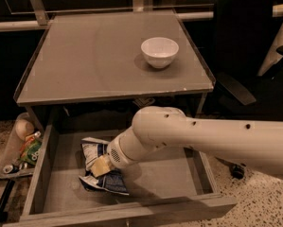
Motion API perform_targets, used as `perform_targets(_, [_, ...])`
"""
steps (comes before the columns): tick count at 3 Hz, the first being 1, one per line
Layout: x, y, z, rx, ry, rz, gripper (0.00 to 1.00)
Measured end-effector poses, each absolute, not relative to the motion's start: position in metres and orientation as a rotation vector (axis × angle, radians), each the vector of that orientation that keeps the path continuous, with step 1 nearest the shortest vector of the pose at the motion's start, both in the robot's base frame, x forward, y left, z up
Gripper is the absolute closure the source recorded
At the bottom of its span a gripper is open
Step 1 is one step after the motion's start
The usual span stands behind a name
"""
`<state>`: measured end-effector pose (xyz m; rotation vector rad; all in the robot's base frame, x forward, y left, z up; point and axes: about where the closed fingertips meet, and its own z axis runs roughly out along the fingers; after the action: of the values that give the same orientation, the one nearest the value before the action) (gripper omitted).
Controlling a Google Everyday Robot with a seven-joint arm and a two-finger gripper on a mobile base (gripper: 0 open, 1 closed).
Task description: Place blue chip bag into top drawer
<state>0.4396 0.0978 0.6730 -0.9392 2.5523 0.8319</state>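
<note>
One white robot arm reaches down from the right into the open top drawer [169, 175], which is pulled out below the desk [84, 56]. Its gripper [101, 165] sits against the middle of the blue chip bag [109, 182]. The bag lies crumpled left of the drawer's centre, its long axis running from the drawer's back toward its front. It seems to rest on the drawer's bottom. Whether the jaws clamp it or stand parted, I cannot tell.

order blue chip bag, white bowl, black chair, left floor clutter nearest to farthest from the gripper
The gripper is low inside the top drawer.
1. blue chip bag: right at it, in the drawer.
2. floor clutter: left, outside the drawer.
3. white bowl: up on the tabletop.
4. black chair: far right.
</note>
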Motion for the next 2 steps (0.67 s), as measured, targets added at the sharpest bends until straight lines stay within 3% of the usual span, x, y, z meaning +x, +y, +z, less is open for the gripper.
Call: perform_targets(2, [0.4396, 0.0978, 0.673, -0.939, 2.552, 0.832, 0.36])
